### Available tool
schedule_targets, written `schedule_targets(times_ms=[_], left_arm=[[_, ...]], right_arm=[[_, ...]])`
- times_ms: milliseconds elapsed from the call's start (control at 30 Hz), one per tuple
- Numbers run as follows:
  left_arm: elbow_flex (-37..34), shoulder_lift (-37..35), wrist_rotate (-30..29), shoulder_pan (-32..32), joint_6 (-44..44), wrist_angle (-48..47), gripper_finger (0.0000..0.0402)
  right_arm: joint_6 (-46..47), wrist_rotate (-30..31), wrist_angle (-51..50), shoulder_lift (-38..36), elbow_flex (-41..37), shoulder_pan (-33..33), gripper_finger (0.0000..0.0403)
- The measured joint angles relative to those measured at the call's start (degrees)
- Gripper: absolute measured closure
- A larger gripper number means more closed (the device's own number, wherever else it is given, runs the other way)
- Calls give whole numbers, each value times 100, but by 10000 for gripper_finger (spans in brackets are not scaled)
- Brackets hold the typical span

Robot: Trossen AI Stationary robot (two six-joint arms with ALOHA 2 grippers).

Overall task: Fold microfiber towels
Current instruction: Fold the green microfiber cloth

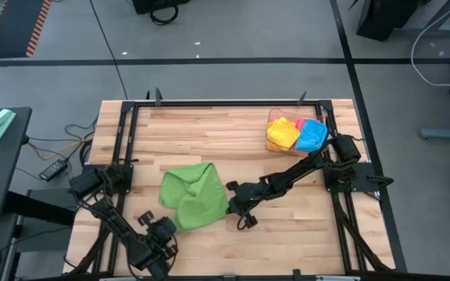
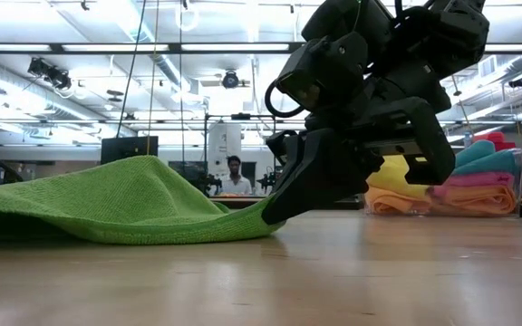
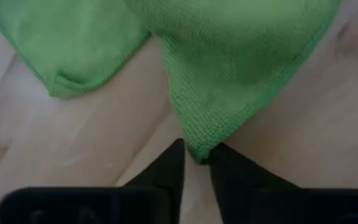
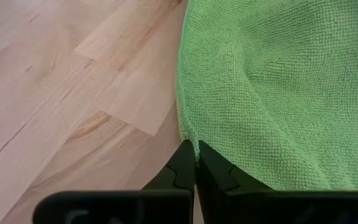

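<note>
The green towel (image 1: 193,196) sits rumpled around the middle of the wooden surface (image 1: 209,133), a bit toward the near-left. It's bunched up, not flat, so there's no clean long axis; from above it reads as a lumpy blob running roughly from the far-left down to the near-right, with a fold ridge through it. In the low view it humps up in the middle and tapers down to the surface at both ends.

The right claw (image 4: 196,163) is down at the towel's right edge with its fingers squeezed together on the hem, pinching a corner. The left claw (image 3: 197,165) is at the near edge, fingers close together with a towel corner poking between the tips. Can't tell for sure if it's actually gripping or only nearly there.

Hard to see: the right claw's fingertips are mostly buried behind its own bulk in the low view, and from above the left claw blends into the dark arm.

The other towels (image 1: 295,134) (yellow, blue, some pink) are piled in the far-right corner, well apart from the green one. Plenty of bare wood on the far side and to the right of the green towel. A person (image 2: 235,177) is in the room behind.
</note>
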Motion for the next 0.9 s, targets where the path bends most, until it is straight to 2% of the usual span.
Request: schedule_targets(times_ms=[100,167,267,400,500,667,900], left_arm=[[0,-2,-72,9,43,-83,372],[0,-32,-50,10,204,-134,390],[18,-226,40,28,730,-170,389],[312,-522,55,103,1797,-553,394],[586,-830,-183,166,2639,-907,392],[774,-1609,-512,330,3831,-1060,396],[1175,-2599,-731,657,4857,-1008,396]], right_arm=[[0,0,-2,0,0,0,393],[-1,0,-28,0,2,0,393],[-2,0,-288,-199,-4,2,393],[-4,0,-792,-974,19,3,393],[-60,-1,-1272,-1527,4,2,393],[-49,-67,-1322,-2376,40,37,393],[-22,-15,-2658,-3316,908,163,393]])
